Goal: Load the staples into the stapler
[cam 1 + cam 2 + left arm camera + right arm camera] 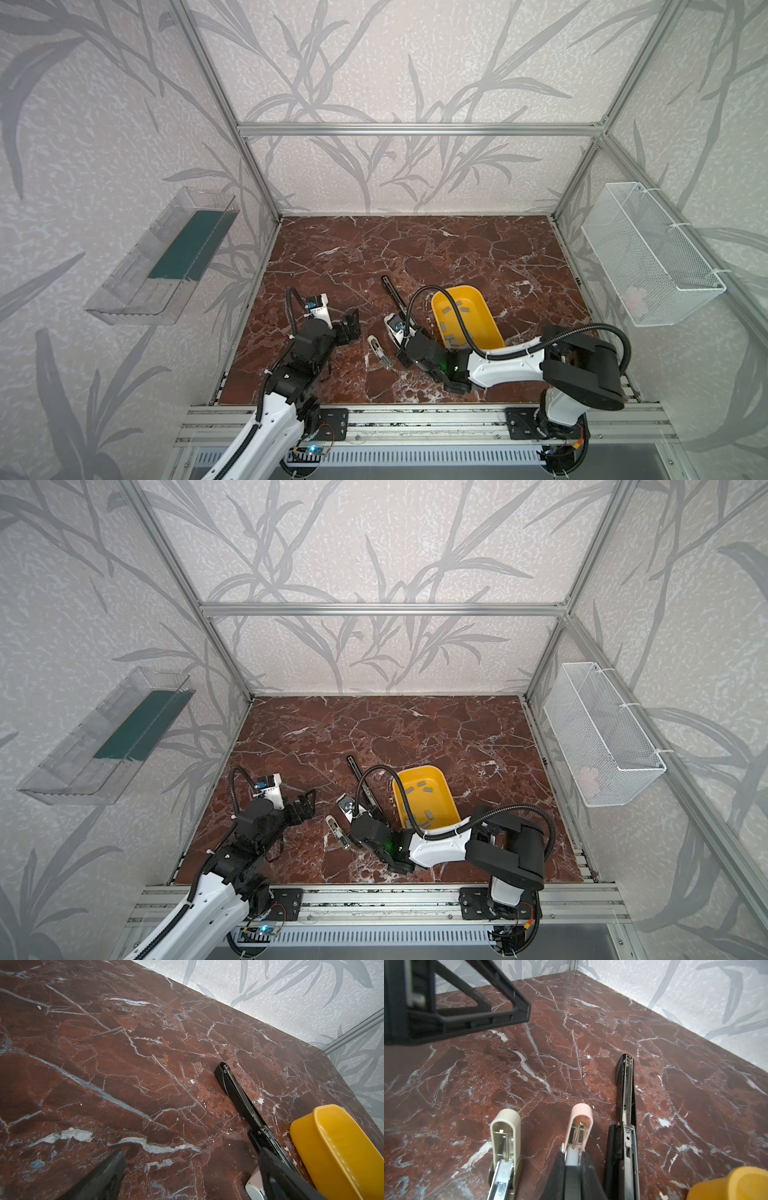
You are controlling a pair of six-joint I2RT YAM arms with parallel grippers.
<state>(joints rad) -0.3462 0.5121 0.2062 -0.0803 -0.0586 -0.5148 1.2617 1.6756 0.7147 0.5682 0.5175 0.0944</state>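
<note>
My right gripper is shut on the near end of a small pink stapler, whose opened top points away from the jaws low over the marble. To one side of it an opened beige stapler lies flat, to the other a long black stapler, also opened. In both top views several grey staples lie in the yellow tray right of the staplers. The arm hides the pink stapler there. My left gripper hovers open and empty, left of the staplers.
A clear plastic bin hangs on the left wall and a white wire basket on the right wall. An aluminium rail runs along the table's front edge. Bare marble stretches behind the staplers.
</note>
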